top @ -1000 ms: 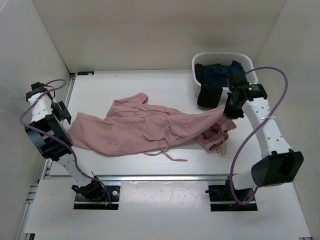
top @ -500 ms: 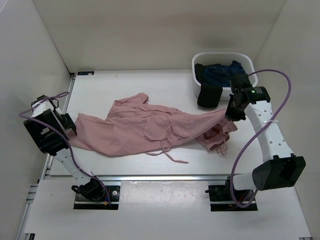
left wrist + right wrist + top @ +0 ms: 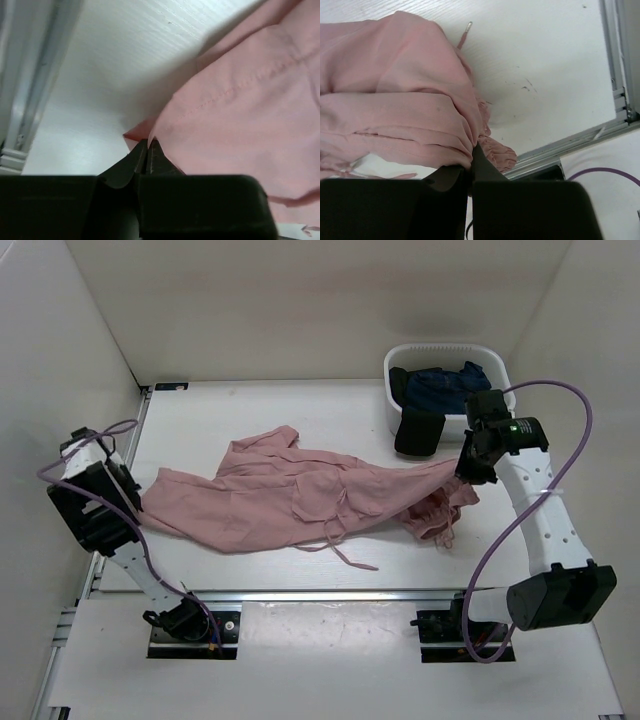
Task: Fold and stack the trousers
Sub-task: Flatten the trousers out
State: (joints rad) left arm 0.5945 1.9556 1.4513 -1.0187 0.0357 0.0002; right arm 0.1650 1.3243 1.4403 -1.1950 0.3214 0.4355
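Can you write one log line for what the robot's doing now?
left gripper: shut on trousers | right gripper: shut on trousers | fold: not yet done

top view: bright, even light from above; the white table [image 3: 330, 405] and walls [image 3: 300, 310] nearly wash out, with only faint shadow under the trousers [image 3: 290, 500]. left wrist view has a soft grey shadow beside the trousers (the left fingers [image 3: 125, 172] are black and blurred). right wrist view is crisper, the right fingers [image 3: 487, 172] equally dark.

The trousers [image 3: 300, 502] lie across the middle of the bench [image 3: 300, 410], their left end nipped in the left claw [image 3: 138, 502], their right end in the right claw [image 3: 468, 470], with a tub [image 3: 440, 350] of clothes [image 3: 438, 388] behind the latter.
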